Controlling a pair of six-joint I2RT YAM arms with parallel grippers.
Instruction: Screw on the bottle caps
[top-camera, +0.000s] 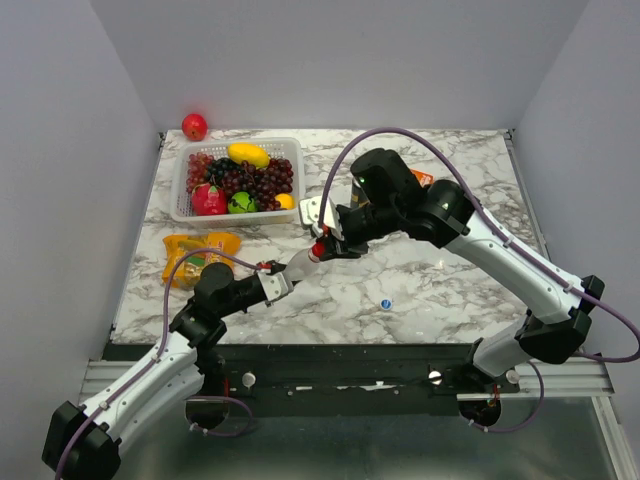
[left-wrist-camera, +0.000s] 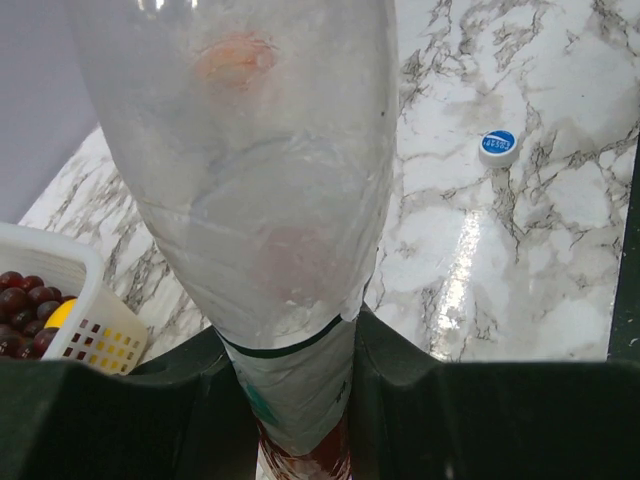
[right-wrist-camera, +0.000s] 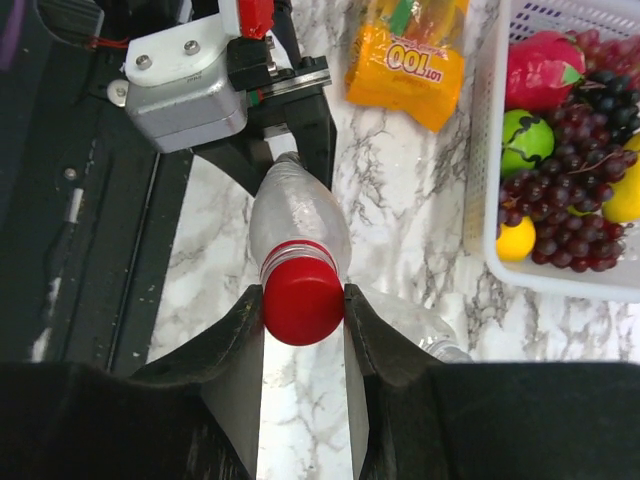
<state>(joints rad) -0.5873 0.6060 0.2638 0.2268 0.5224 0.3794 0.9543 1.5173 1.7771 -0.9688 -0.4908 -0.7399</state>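
Though glossy, marble tabletop (top-camera: 440, 290); grey walls (top-camera: 340, 60)

— Colours, quick?
— Red cap (right-wrist-camera: 300, 305) btwn black fingers of my right pincer (right-wrist-camera: 303, 295), plain. Bottle (right-wrist-camera: 298, 215) clear.
— Round the basket?
— Basket (right-wrist-camera: 483, 150) white grid; grapes (top-camera: 255, 182) inside dk purple, mango (top-camera: 248, 154) yellow. Round fruit (top-camera: 194, 126) behind it red. Packet (top-camera: 200, 255) in front of it orange/yellow. Table (top-camera: 450, 290) white marble, grey veins. Blue cap (left-wrist-camera: 498, 146) right of basket, white rim.

The bottle (right-wrist-camera: 298, 215) is clear crinkly plastic, its red cap (right-wrist-camera: 302, 300) smooth, the marble-patterned table (left-wrist-camera: 520, 260) glossy.
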